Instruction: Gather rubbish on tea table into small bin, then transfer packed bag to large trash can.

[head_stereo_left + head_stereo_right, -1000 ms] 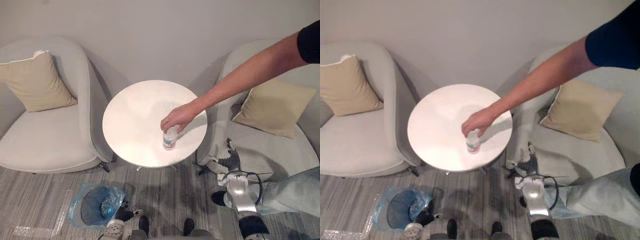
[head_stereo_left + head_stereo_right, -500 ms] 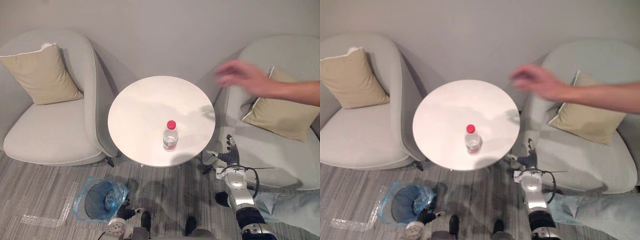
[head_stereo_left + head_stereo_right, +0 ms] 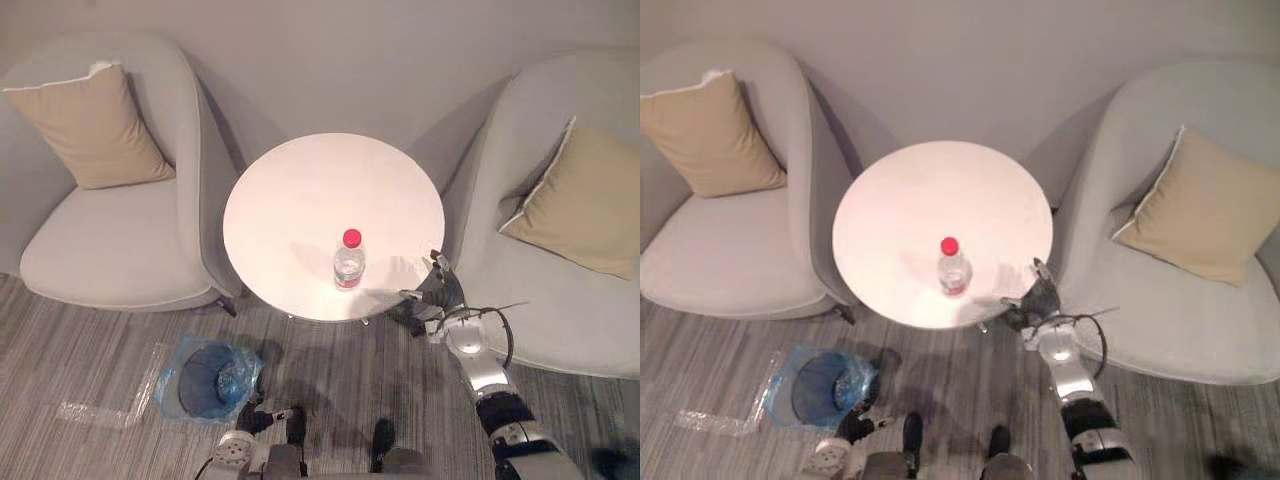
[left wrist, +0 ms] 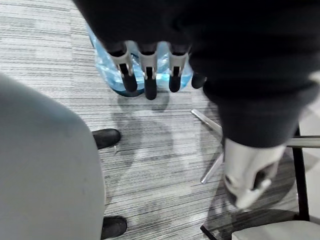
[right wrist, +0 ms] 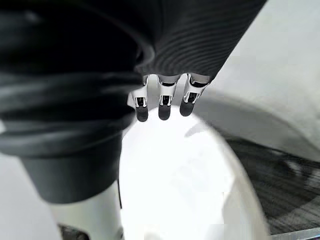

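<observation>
— Fingers [image 5: 163, 106] on my right hand [image 3: 440, 296] hang straight and loose, holding nothing. The hand sits at the near right edge of the round white table [image 3: 300, 190]. Do you read it the same?

— Same. And your left?

— Left fingers [image 4: 149, 84] are relaxed and empty too. The left hand [image 3: 255, 420] is low, just beside the small bin lined with a blue plastic bag [image 3: 207, 378], which stands on the grey striped carpet [image 3: 330, 380] to the near left of the table.

— Where's the rubbish?

— One clear plastic bottle with a red cap [image 3: 348, 262], upright on the near part of the table. It's left of my right hand and apart from it. Nothing is in the bin from this table yet, so I judge we're at the very start.

— What worries you?

— The bottle is tall and probably light. If I come in from the right with straight fingers, I'd likely tip it, and it could roll off the near edge. Closing too high, on the cap, could let it swing out of the grip. I'd curl around the body instead.

— And the drop?

— The bin is on the opposite side from that hand, and the bag's mouth is crumpled. If I release off-centre or from too high, the bottle could bounce onto the carpet.
</observation>
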You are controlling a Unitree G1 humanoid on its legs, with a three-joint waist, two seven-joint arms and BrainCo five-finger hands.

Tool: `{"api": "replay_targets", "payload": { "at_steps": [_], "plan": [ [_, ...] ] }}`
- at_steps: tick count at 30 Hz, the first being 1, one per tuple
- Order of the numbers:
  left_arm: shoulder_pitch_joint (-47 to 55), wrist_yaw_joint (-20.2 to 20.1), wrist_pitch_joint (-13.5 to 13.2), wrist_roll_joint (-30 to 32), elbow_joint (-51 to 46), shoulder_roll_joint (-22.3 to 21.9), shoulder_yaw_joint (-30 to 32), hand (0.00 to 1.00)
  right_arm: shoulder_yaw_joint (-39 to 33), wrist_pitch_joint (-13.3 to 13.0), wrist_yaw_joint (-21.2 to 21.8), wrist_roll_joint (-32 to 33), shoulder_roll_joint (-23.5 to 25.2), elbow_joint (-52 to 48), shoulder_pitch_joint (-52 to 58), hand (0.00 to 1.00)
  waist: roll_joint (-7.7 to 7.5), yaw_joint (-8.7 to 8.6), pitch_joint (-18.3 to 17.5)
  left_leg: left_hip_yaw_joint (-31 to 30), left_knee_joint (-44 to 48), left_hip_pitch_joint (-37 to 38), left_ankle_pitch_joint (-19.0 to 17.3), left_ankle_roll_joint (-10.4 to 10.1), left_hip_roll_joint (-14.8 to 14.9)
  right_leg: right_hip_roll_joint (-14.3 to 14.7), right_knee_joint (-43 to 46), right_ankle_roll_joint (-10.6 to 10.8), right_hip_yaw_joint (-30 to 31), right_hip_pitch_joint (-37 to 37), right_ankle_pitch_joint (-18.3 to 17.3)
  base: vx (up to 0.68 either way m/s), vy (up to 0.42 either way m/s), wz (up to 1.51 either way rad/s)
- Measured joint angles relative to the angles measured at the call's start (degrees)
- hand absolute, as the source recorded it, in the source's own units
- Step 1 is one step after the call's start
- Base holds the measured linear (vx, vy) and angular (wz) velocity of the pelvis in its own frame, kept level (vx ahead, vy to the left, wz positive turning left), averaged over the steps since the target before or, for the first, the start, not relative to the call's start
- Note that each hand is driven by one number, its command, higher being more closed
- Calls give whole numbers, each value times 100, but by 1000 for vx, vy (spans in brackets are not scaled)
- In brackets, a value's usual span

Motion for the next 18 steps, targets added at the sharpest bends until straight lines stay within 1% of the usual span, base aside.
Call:
{"api": "replay_targets", "payload": {
  "at_steps": [1,4,6,8,12,17,18],
  "plan": [
    [-3,5,-11,0,-36,-7,-1,0,76,-3,5,-3,0,71,-141,0,9,36,33,-17,0,-1,1,-1,1,1,15,-6,-9,1,-4,-4,-4,10],
    [-7,15,-20,-4,-87,-16,-1,0,240,-2,7,-3,-19,126,-332,0,41,59,92,-105,0,-59,24,-1,-5,-5,40,-10,-48,-20,-6,-18,3,15],
    [-18,24,-26,-72,-109,-13,0,0,368,-2,1,-3,-22,221,-470,0,44,126,98,-144,0,-154,51,-7,-6,-8,72,-27,-66,-107,-17,-14,6,14],
    [-24,34,-27,-112,-119,-20,0,0,438,2,-5,-3,-22,357,-596,0,69,149,120,-231,1,-204,73,-7,-11,-11,81,-37,-148,-110,-23,-15,-1,19],
    [-53,34,-76,-120,-207,-30,0,0,550,1,-52,2,-32,392,-945,0,112,171,293,-297,0,-265,115,-13,-7,-14,171,-72,-183,-176,-48,-39,3,10],
    [-106,37,-93,-140,-216,-18,-70,0,677,1,-61,3,10,574,-1197,0,120,225,335,-405,1,-405,174,-27,-7,-13,173,-72,-267,-267,-48,-19,1,10],
    [-117,41,-94,-171,-235,-7,-121,0,689,1,-64,2,20,598,-1243,100,123,265,344,-406,1,-405,175,-27,-7,-13,174,-72,-267,-266,-48,-16,7,3]
  ]
}}
